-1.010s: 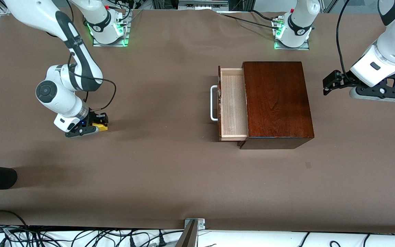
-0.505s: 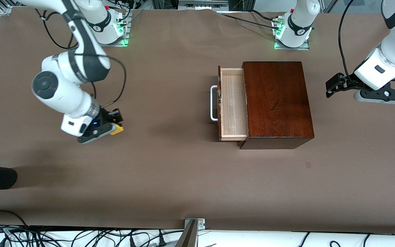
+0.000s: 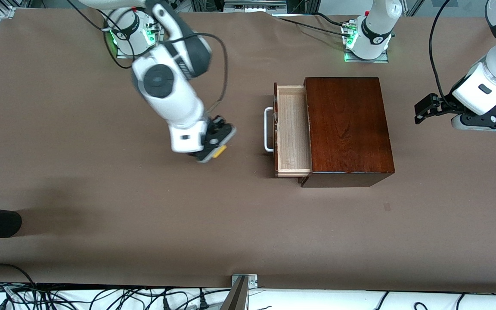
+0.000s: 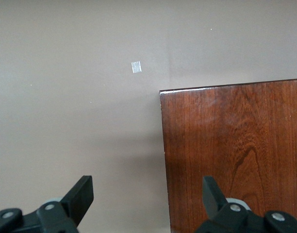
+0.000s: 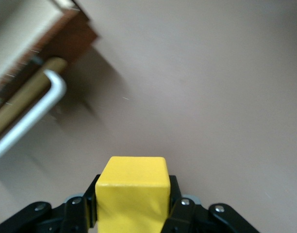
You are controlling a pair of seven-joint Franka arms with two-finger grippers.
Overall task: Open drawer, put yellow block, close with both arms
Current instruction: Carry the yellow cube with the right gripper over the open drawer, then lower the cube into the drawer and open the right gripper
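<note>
1. Centre-left of the front view: we see the right claw (image 3: pixel 213 146) clamped on the yellow block (image 3: pixel 218 151), up over the bare table (image 3: pixel 101 193).
2. Centre: the drawer (image 3: pixel 292 129) stands pulled out of the wooden box (image 3: pixel 347 129), white handle (image 3: pixel 268 129) facing the block.
3. Right edge: the left claw (image 4: pixel 146 196) waits, fingers apart, over the box's edge.

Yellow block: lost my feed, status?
Right gripper shut on yellow block, over table beside drawer. Left gripper open, waiting. Drawer open, nothing blocking.
</note>
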